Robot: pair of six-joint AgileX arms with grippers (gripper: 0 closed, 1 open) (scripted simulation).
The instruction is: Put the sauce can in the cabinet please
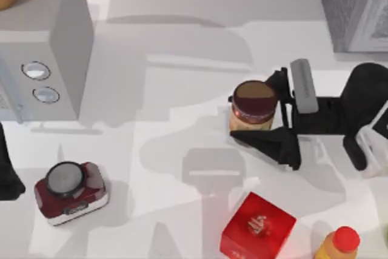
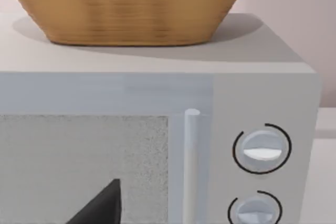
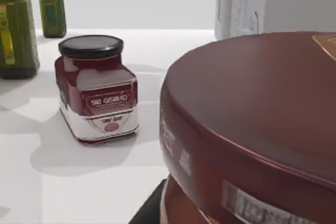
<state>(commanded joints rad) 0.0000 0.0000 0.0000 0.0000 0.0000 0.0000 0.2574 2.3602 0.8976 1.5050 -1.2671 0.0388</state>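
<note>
The sauce can, with a dark maroon lid and yellow label, sits right of the table's middle, between the fingers of my right gripper. One black finger presses its far side and the other its near side, so the gripper is shut on it. The can still seems to be on the table. Its maroon lid looms close in the right wrist view. The grey speckled cabinet stands at the back right corner. My left arm is parked at the left edge.
A light-grey microwave with two knobs stands back left, a wicker basket on top. A red jam jar sits front left. A red box and an orange bottle stand in front of the can. Green bottles stand farther off.
</note>
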